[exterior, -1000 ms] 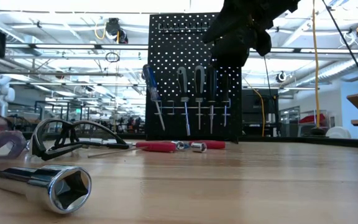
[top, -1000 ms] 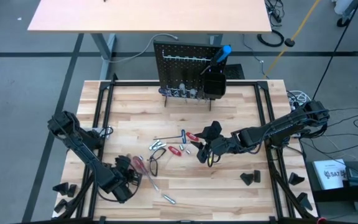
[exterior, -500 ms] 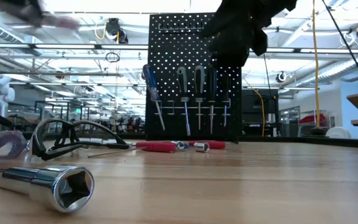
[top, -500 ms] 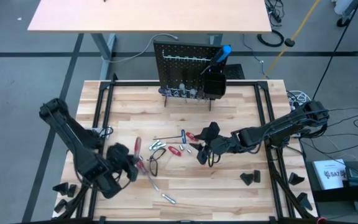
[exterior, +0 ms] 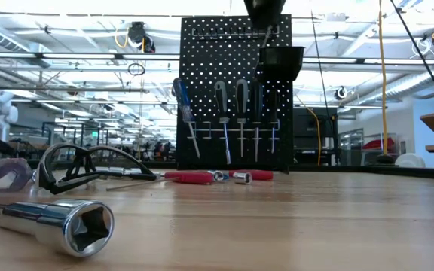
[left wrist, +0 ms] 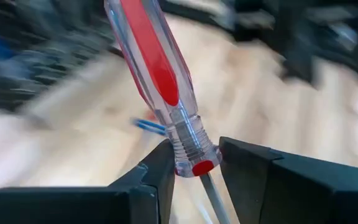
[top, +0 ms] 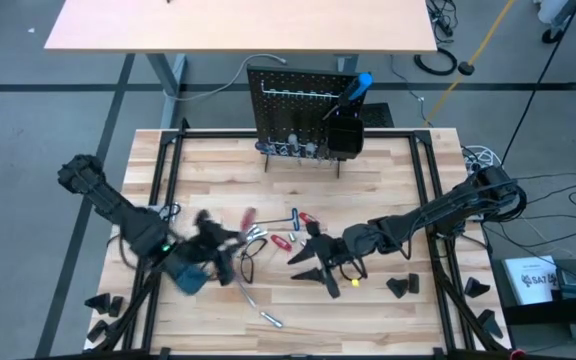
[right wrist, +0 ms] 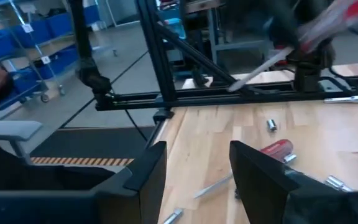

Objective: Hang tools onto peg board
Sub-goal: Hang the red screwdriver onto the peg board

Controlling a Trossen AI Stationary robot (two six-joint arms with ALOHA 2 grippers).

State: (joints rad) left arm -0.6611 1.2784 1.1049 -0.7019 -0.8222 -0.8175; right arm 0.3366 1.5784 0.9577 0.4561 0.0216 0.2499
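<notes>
**Left arm has the red screwdriver, peg board is half full**

So here's my view from the remote station. My left gripper is clamped on a red-handled screwdriver, pinching the clear collar right where the handle meets the shaft. From overhead that gripper sits over the left-middle of the table with the red handle poking toward the board side.

My right gripper is well up over the table's centre, a bit right of the loose tool pile. In its own wrist view the fingers stand apart with nothing between them, a loose screwdriver's shaft on the wood showing through the gap.

The peg board stands upright at the far edge of the table. On it, a row of screwdrivers hangs handle-up, and a blue-handled one sticks out of the black bin on its right side.

Still loose on the table: a red-handled screwdriver, a few small sockets, a big chrome socket lying close to the low camera, and safety glasses.

As for labels or brand names, I can't make out any writing on the tools or the board.
</notes>
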